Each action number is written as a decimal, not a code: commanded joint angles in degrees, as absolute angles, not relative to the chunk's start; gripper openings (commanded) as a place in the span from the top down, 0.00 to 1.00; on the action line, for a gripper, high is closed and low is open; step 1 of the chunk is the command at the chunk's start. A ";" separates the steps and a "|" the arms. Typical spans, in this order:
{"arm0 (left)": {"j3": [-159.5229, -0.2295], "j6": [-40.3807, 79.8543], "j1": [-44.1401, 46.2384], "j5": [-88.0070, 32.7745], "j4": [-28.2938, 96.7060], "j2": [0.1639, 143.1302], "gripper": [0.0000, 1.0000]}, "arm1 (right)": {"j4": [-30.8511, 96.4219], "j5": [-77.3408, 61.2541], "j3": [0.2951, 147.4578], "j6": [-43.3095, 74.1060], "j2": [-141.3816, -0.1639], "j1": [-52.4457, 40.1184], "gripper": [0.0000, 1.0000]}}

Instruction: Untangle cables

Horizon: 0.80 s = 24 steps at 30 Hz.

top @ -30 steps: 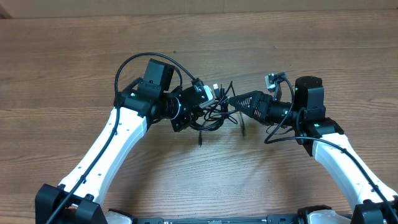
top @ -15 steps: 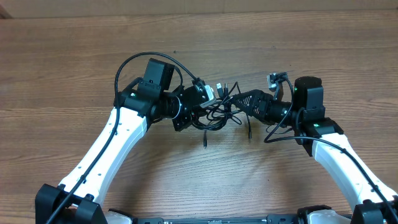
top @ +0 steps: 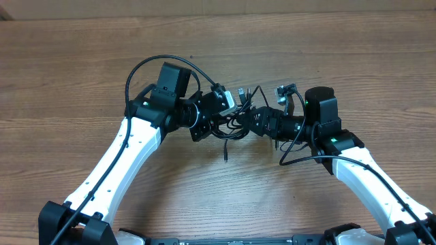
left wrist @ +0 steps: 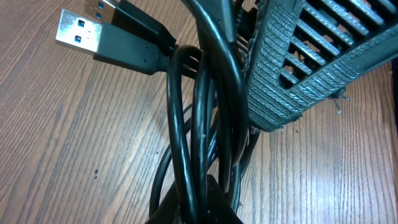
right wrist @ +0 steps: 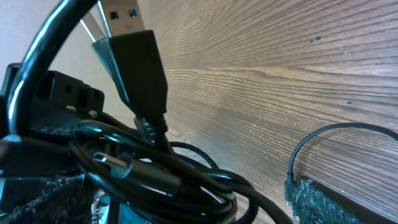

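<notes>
My right gripper (top: 259,121) has pushed left into the cables (top: 235,131). Its jaws are spread wide with the knot between them, unpinched. My left gripper (top: 231,109) is clenched on the bundle directly opposite. Strands run crosswise to my right jaws.

Overhead, the cables (top: 237,124) were a knot too small to sort strand from strand. Left wrist view: the upper USB plug (left wrist: 104,7) was clipped by the top edge.

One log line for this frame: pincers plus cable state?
left pincer: shut on cables | right pincer: open, at the bundle | USB plugs: two, sticking out free | status: knotted
</notes>
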<state>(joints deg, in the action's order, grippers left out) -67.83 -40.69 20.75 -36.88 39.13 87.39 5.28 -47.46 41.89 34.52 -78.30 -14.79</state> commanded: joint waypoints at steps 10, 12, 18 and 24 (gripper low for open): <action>-68.62 -27.40 20.43 -36.67 38.65 86.89 0.96 | 7.20 -41.47 42.41 34.63 -78.56 -12.51 0.00; -68.62 -23.29 20.18 -36.67 38.41 86.89 0.96 | 7.22 -41.58 42.41 34.76 -78.56 -11.51 0.00; -68.64 -1.17 17.91 -37.19 34.68 86.89 0.96 | 7.22 -42.48 42.41 35.81 -78.56 -8.86 0.00; -68.64 15.31 12.64 -44.95 29.58 86.89 0.96 | 7.03 -44.45 42.41 35.83 -78.56 -7.62 0.00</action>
